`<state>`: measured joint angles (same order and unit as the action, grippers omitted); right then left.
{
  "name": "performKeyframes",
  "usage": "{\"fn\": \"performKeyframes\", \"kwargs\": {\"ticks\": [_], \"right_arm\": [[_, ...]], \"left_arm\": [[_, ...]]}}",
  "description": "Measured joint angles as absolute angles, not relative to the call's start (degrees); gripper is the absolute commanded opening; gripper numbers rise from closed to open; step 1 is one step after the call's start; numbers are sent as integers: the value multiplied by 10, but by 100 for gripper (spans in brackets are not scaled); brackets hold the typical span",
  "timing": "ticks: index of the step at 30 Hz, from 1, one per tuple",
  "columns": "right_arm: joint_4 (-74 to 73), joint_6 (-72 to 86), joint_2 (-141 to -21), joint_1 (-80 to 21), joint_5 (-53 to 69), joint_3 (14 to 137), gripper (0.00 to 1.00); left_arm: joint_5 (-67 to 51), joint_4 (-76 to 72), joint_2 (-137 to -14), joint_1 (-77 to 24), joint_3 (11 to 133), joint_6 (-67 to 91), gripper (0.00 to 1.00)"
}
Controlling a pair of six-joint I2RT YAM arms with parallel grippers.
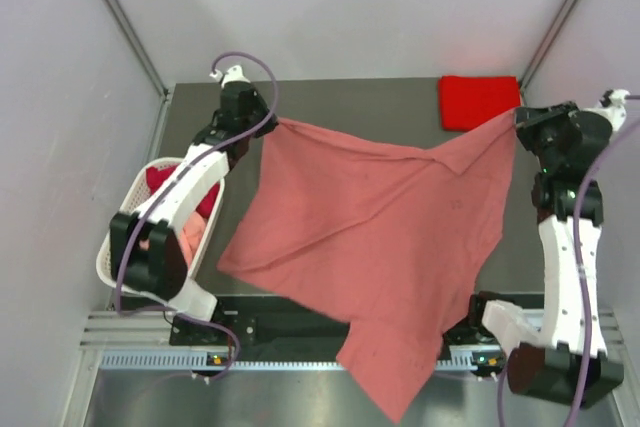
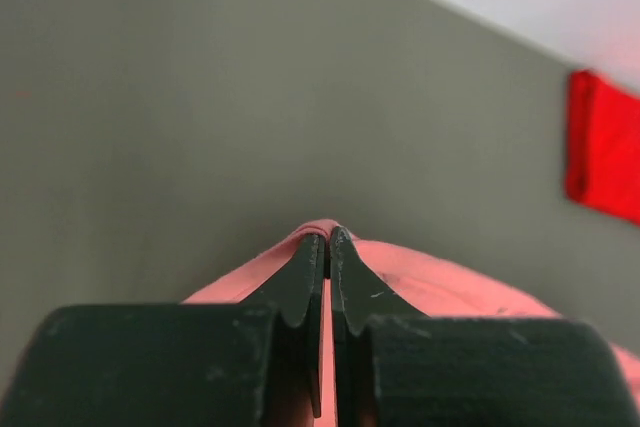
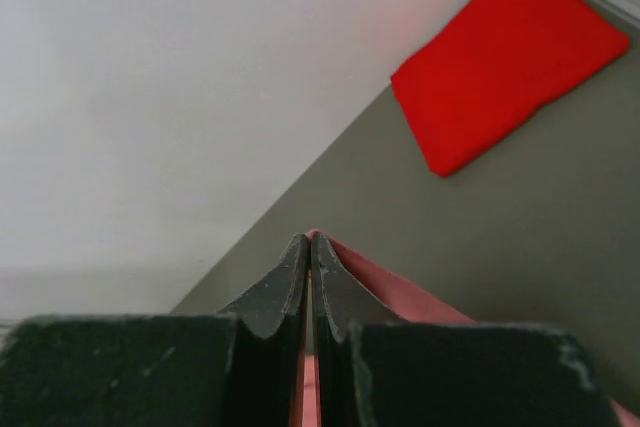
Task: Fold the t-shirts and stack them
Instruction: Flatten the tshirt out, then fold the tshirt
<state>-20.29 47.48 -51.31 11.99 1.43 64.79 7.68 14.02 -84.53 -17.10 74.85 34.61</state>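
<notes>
Holding one salmon pink t-shirt (image 1: 370,237) spread between both arms: left gripper (image 1: 273,124) pinched shut on its far-left corner, right gripper (image 1: 517,119) pinched shut on its far-right corner. Both wrist views show the jaws pressed together with a thin fold of pink cloth caught at the tips. Shirt lies over the middle of the grey table (image 1: 350,97), held edge lifted along the far side and sagging a little between the grips. The rest drapes toward the arm bases, and a pointed tail hangs past the near edge over the front rail (image 1: 285,329). Progress, as judged: early. One bright red t-shirt (image 1: 478,102) sits folded flat at the far-right corner of the table, just beside the right gripper; whether the pink corner overlaps it, cannot tell. The pink one is unfolded, no crease made yet. White basket (image 1: 110,247) at the left edge holds at least two more, a dark crimson shirt (image 1: 160,179) and a pale pink shirt (image 1: 192,235), both bunched. So one done, one in hand, two waiting, nothing stacked on the red. Orientation: held edge runs left to right; long axis runs from that edge toward the near side, slanting right, ending at the hanging tip. Neck end versus hem: cannot tell, though a small flap shows near the right grip
</notes>
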Motion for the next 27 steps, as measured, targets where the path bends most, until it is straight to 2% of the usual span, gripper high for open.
{"fn": "performKeyframes", "kwargs": {"ticks": [3,8,12,16,20,27], "right_arm": [[-145,464,-584,120,18,625,0],[-48,451,-749,120,32,631,0],[-15,445,-888,120,49,688,0],[-6,442,-977,118,62,769,0],[1,439,-1024,115,75,837,0],[-17,435,-1061,112,91,919,0]], "left_arm": [[64,120,-930,-171,759,346,0],[46,108,-1087,-166,849,348,0],[32,112,-1204,-153,965,352,0],[17,133,-1295,-139,1091,355,0],[6,152,-1347,-127,1170,359,0],[-24,167,-1356,-104,1186,368,0]]}}
